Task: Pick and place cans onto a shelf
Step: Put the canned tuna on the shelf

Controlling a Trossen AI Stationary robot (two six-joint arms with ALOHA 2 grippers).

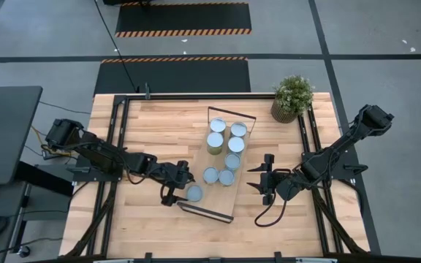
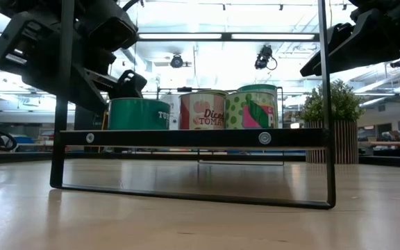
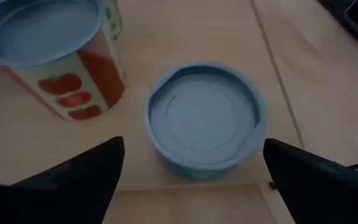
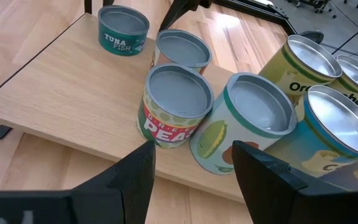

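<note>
Left wrist view dim, blurred; low view backlit by bright ceiling lights (image 2: 186, 36).

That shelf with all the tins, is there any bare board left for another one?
Yes. The shelf is bare at its near end, between the low tuna can under the open left gripper and the right long edge. Toward the plant the cans crowd the board.

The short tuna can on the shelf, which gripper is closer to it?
Left. The left gripper hangs open right over the tuna can; the right gripper waits beyond the shelf's opposite long edge.
</note>
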